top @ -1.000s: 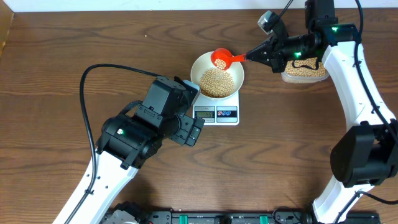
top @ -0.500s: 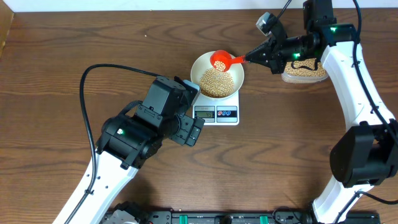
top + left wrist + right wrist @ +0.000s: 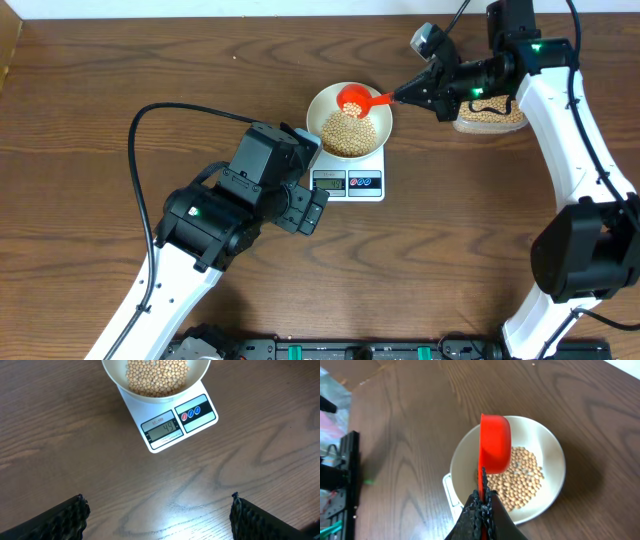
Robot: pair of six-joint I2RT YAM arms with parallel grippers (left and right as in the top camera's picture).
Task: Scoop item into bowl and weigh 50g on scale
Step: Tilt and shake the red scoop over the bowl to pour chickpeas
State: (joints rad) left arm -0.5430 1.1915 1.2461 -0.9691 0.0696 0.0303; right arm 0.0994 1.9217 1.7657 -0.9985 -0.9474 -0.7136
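Left arm [image 3: 195, 225]: comes in from the near table edge and angles toward the scale [image 3: 348, 184], with the wrist just left of it.
Left gripper [image 3: 159, 510]: jaws spread wide, held above the table on the near side of the scale.
Right arm [image 3: 565, 120]: stands right of the scale, forearm folded back toward it.
Right gripper [image 3: 415, 92]: fingers clamped on the handle of a red scoop [image 3: 355, 97], beyond the scale's far right corner.

The overhead camera looks straight down on the whole table [image 3: 90, 120] from well above. My left wrist camera faces down near the scale [image 3: 197, 417]. My right wrist camera looks along the red scoop [image 3: 495, 442], close over the bowl [image 3: 545, 440]. All three share bowl and, seemingly, scale.
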